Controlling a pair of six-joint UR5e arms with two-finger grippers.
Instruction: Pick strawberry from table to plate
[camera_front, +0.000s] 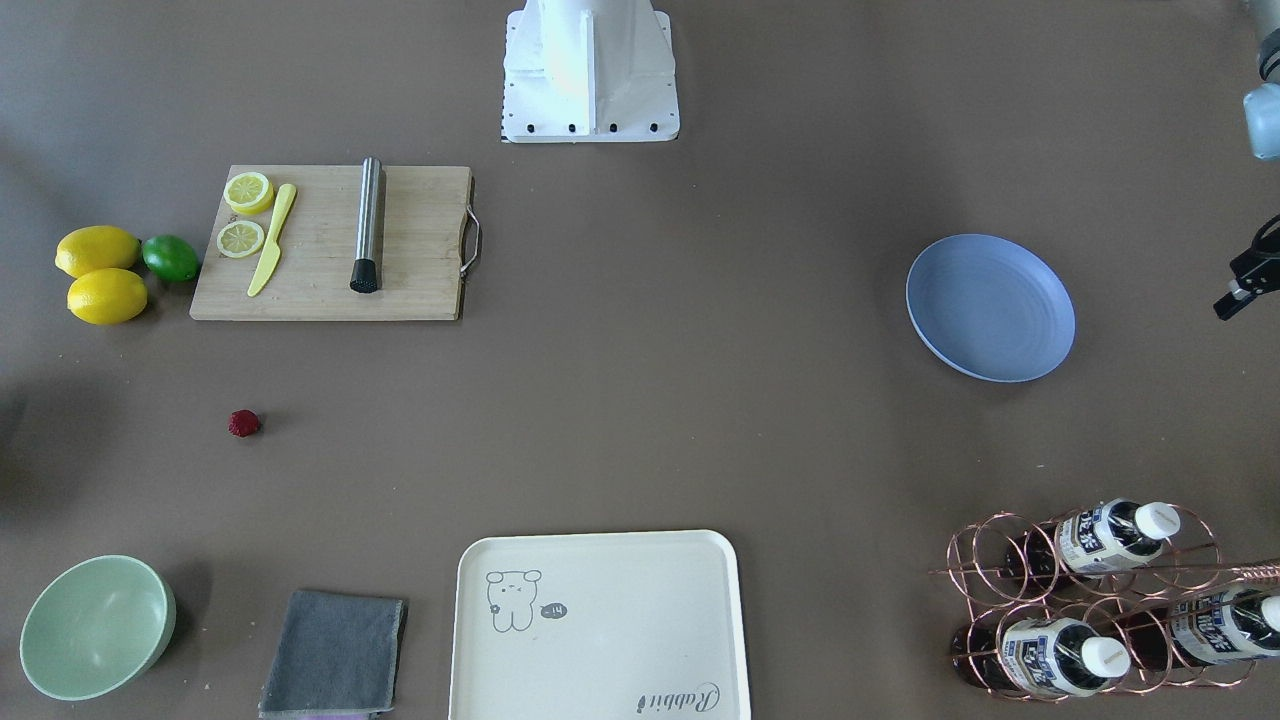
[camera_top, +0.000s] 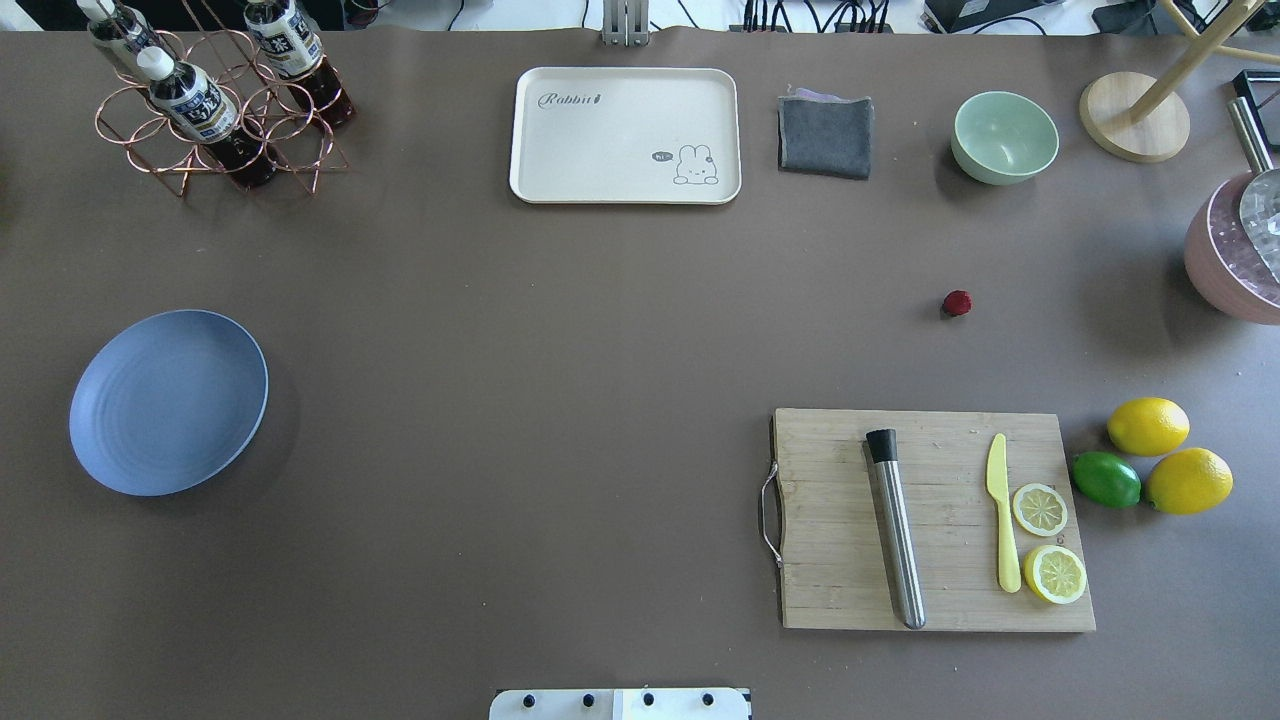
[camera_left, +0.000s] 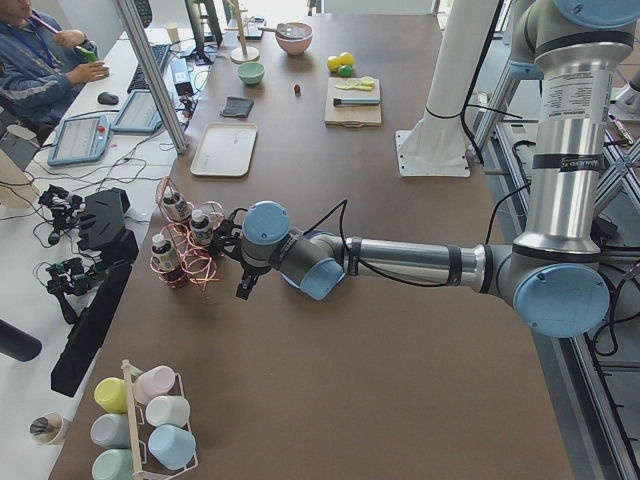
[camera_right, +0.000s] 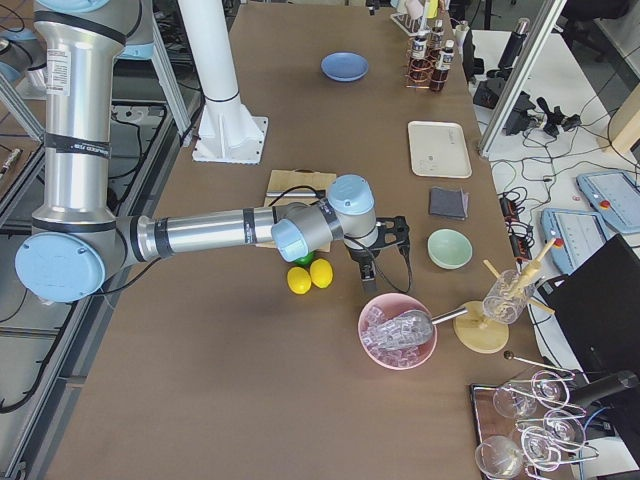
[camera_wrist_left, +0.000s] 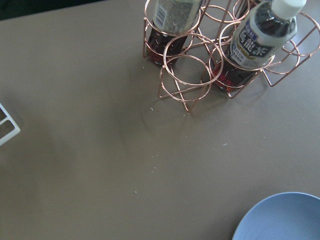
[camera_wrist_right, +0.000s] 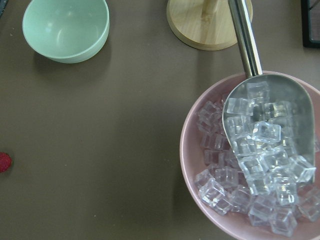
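The strawberry (camera_front: 243, 423) lies alone on the bare table (camera_front: 700, 400), on the robot's right-hand half, between the bamboo cutting board (camera_front: 330, 243) and the pale-green bowl (camera_front: 97, 626) and touching neither. The light-blue plate (camera_front: 990, 307) sits well apart from it on the robot's left-hand half, with nothing on it. On the cutting board lie a steel muddler with a black tip (camera_front: 367, 225), a yellow plastic knife (camera_front: 272, 240) and two lemon halves (camera_front: 248, 192), cut face up. Just beside the board's outer edge are two whole lemons (camera_front: 98, 250) and a lime (camera_front: 170, 257), bunched together. Along the far side of the table from the robot stand the green bowl, a folded grey cloth (camera_front: 335, 652), a cream tray with a small animal print (camera_front: 600, 625) and a copper wire rack (camera_front: 1090, 600) holding capped bottles of dark drink. The left gripper (camera_left: 242, 288) hangs above the table just beside the rack and near the plate; whether its jaws are apart or together cannot be told. The right gripper (camera_right: 368, 275) hangs near the whole lemons and a pink bowl of ice cubes (camera_wrist_right: 240, 165) with a metal scoop (camera_wrist_right: 270, 115) resting in it; its jaws cannot be judged either. The right wrist view catches the strawberry at its left edge, with the green bowl beyond it.
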